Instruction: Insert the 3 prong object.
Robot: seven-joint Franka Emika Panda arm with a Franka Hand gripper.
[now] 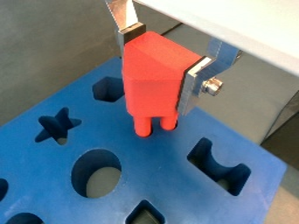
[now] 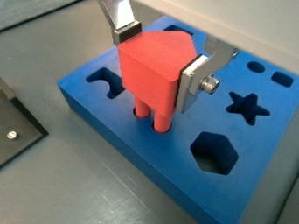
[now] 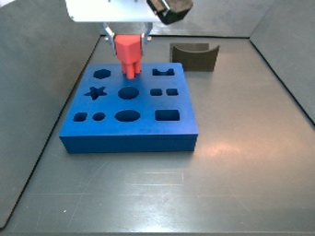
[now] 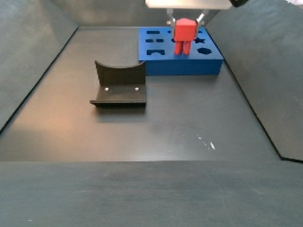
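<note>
Overhead, the gripper (image 1: 163, 63) has its two silver fingers (image 2: 195, 75) closed on the wide red body of the 3 prong object (image 1: 156, 81), holding it upright over the blue block (image 3: 128, 123). In both wrist views its round prongs point down into round holes in the block's top face. A star-shaped hole (image 2: 244, 106) lies just beside. In both side views the fixture (image 4: 119, 86) stands apart on the floor.
</note>
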